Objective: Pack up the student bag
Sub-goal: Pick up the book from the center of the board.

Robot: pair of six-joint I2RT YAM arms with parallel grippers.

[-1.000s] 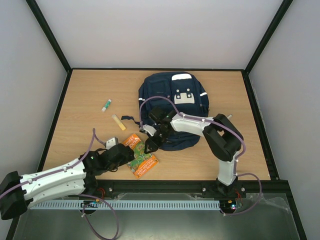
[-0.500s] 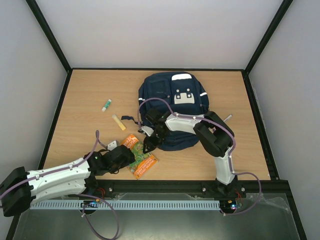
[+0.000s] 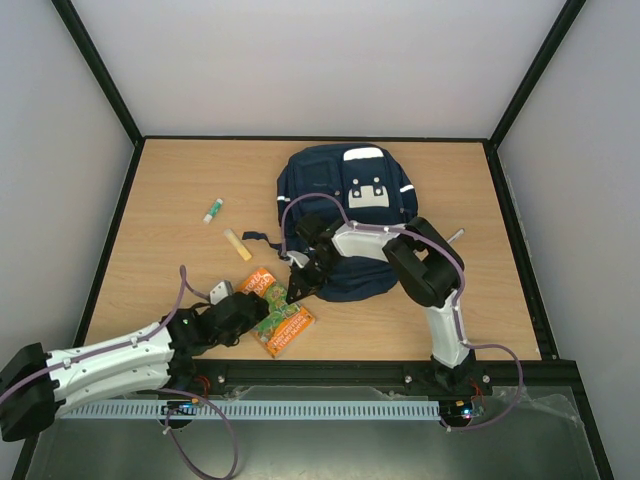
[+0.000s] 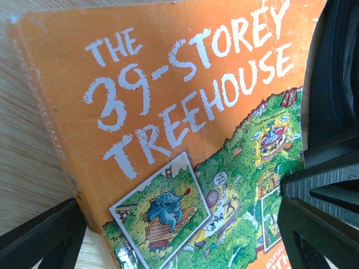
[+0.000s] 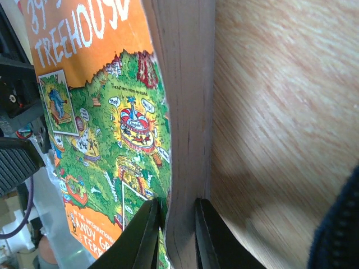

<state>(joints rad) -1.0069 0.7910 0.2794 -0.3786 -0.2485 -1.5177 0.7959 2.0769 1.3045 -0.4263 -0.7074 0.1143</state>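
Observation:
The student bag (image 3: 345,200), navy blue with white stripes and a pale patch, lies flat at the middle back of the table. An orange and green paperback book (image 3: 282,318) lies in front of it, near the front edge. My right gripper (image 3: 297,289) reaches down to the book's far edge. In the right wrist view the right gripper (image 5: 176,235) is shut on the book (image 5: 112,112), one finger on the cover and one under the pages. My left gripper (image 4: 179,238) hangs open close over the book's cover (image 4: 185,112), a finger on either side.
A green-capped glue stick (image 3: 213,210) and a small yellowish block (image 3: 237,244) lie left of the bag. A small white object (image 3: 222,288) sits by the left wrist. A thin grey stick (image 3: 456,235) lies right of the bag. A black frame borders the table.
My right gripper has slid to the book's far edge and shut on it. The left arm has shifted slightly and stays open over the book.

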